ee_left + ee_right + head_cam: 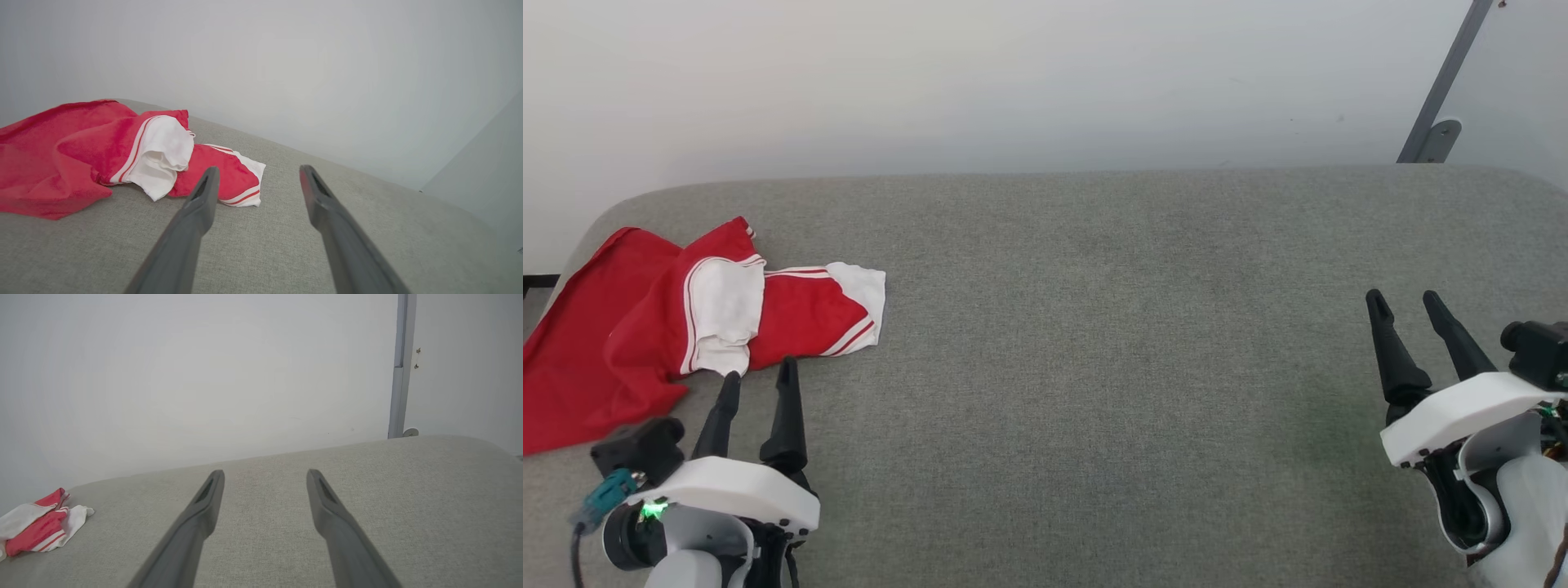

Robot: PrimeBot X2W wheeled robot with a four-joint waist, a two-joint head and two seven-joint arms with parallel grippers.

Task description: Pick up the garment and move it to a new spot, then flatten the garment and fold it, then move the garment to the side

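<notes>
Surface: grey padded top (pixel 1094 367) against a white wall (pixel 1013 82).
Head view: garment (pixel 637 343) crumpled, just beyond left gripper (pixel 759 371) fingertips; right gripper (pixel 1404 297) well apart; both spread, empty.
Left wrist view: white sleeve (pixel 163 155) ahead-left of fingers.
Right wrist view: garment far left of fingers.
Risk: pinching one sleeve layer may drag the bunch instead of lifting it.

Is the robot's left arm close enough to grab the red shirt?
Not yet. Its left fingers are open, their tips look just short of the shirt, and nothing lies between them on the gray cushion.
</notes>
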